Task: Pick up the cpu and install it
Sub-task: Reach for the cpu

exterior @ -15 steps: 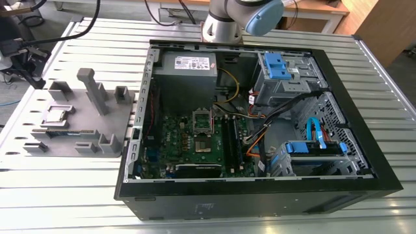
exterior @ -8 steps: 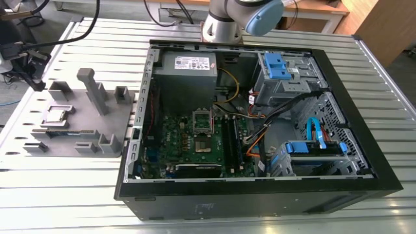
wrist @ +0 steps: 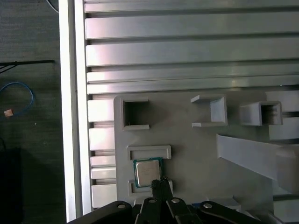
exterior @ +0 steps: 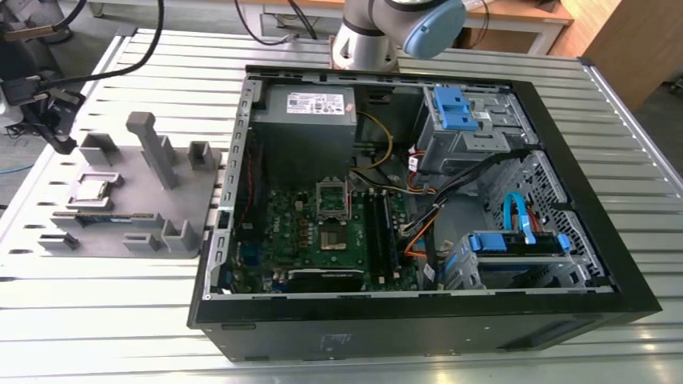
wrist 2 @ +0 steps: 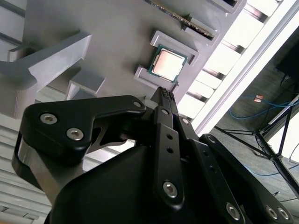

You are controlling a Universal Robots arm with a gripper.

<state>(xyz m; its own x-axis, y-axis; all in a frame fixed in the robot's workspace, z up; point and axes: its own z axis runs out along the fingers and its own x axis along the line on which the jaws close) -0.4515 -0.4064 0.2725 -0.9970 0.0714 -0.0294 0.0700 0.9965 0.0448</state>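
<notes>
1. Table (exterior: 128,320): slatted metal, carrying everything below.

2. Computer case (exterior: 427,324): black, lying open on its side. The motherboard socket (exterior: 333,200) is sitting inside, well apart from the cpu. Risk: a chip arriving tilted or turned the wrong way would probably be bending the socket contacts.

3. Tray (exterior: 139,204): grey, standing beside the case on the exterior view's left. Low ridges (wrist: 149,151) are bracketing the cpu pocket. Risk: fingertips coming down off-centre would likely be catching on a ridge rather than reaching the chip's edges.

4. Pincer (wrist: 161,179): hanging over the tray with its tips together and nothing between them. In both wrist views it is pointing near one edge of the cpu without touching it. Risk: descending with its tips together, it would be pressing on or scraping the metal top, or nudging the chip askew in its pocket.

5. Cpu (wrist 2: 168,64): lying flat in the tray pocket, silver top up, not yet lifted. Risk: with so thin an edge, a shallow or skewed grip would probably be letting it slip.
</notes>
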